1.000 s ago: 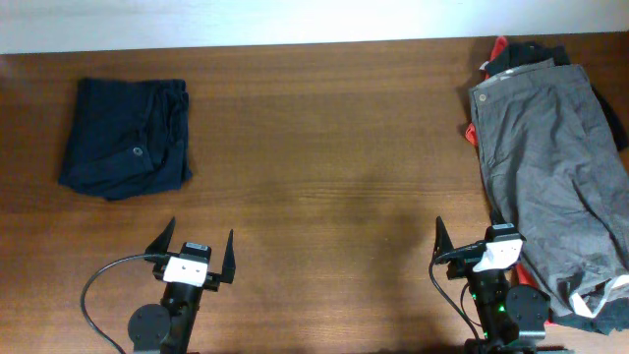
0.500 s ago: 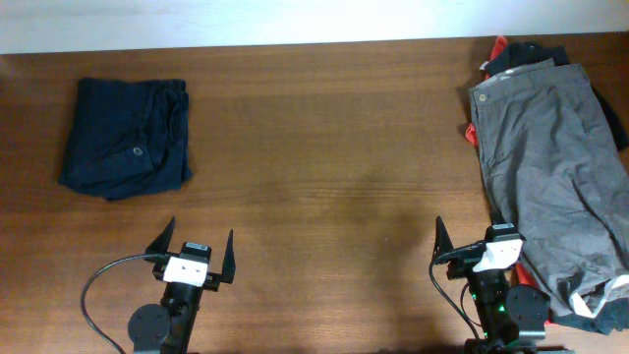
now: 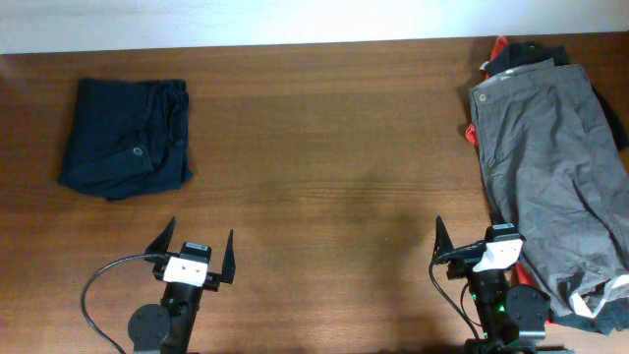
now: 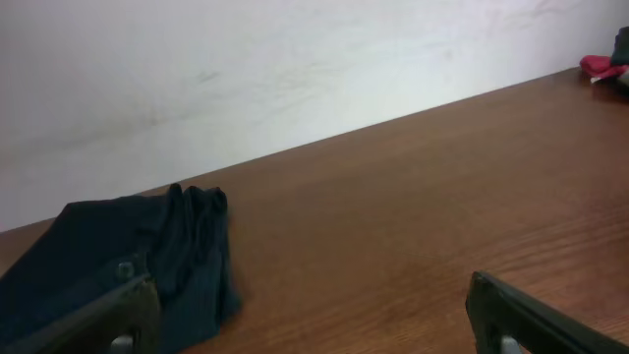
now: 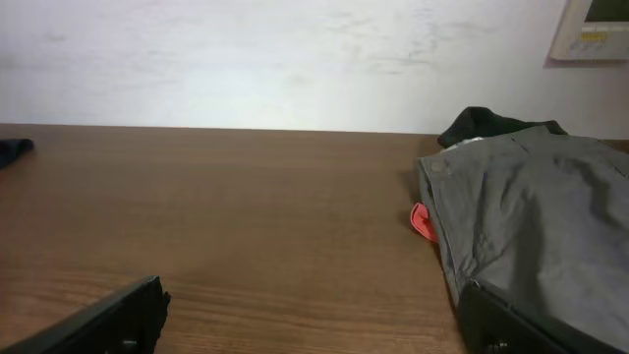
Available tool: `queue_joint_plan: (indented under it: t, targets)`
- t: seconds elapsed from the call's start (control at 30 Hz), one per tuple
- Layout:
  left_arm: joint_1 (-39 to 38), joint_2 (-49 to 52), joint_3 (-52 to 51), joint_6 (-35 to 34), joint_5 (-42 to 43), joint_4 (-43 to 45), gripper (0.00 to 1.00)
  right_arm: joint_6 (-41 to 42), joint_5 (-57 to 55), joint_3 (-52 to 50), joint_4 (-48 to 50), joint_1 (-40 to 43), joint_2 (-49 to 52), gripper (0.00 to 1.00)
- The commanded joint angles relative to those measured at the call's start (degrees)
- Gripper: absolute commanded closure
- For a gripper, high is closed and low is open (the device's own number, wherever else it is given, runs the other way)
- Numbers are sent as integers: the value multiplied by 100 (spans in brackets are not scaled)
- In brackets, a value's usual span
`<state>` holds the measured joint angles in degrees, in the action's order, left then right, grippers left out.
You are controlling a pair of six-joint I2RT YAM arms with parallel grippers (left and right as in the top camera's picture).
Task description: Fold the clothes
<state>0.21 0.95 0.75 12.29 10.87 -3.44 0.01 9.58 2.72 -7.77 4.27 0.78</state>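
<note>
Grey-khaki trousers (image 3: 555, 162) lie spread on top of a pile at the table's right edge, waistband at the far end; they also show in the right wrist view (image 5: 531, 231). A red garment (image 3: 471, 134) and black cloth (image 3: 526, 51) peek out beneath them. Folded dark navy trousers (image 3: 126, 138) lie at the far left and also show in the left wrist view (image 4: 108, 261). My left gripper (image 3: 195, 252) is open and empty near the front edge. My right gripper (image 3: 472, 246) is open and empty, just left of the grey trousers' lower end.
The brown wooden table (image 3: 324, 147) stretches between the two piles. A white wall (image 5: 295, 59) runs behind the table's far edge. A black cable (image 3: 98, 285) loops beside the left arm's base.
</note>
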Motion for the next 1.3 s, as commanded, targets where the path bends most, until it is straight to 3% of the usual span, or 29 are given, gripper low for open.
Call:
queue_joint_plan:
  t: [0.0,0.17,0.3,0.47,0.57,0.8,0.97,1.13,1.27]
  targets:
    - [33,-59,-24,-72,-61,-26,1,26,101,-59,31,26,-59,1]
    - [35,-59,-22,-79,-24,17,1,328,96,-57,52,26,-59,2]
    - [33,-59,-22,-142,599,177,1,673,153,48,50,26,-57,1]
    - [33,-11,7,-907,793,496,1,671,199,695,-85,26,151,1]
    - [33,240,201,-975,892,535,1,669,179,1279,-177,26,623,1]
    - [33,2100,1871,-1016,997,284,1,640,179,3543,-1117,26,2813,1]
    - [33,4190,3856,-1014,1283,-345,1,619,170,5344,-2006,26,4411,1]
    - [33,6245,5901,-1012,1491,-1526,1,573,-120,6684,-2771,31,5713,2]
    - [-42,7705,7414,-728,1528,-2568,1,46,-140,7521,-3467,31,6708,2]
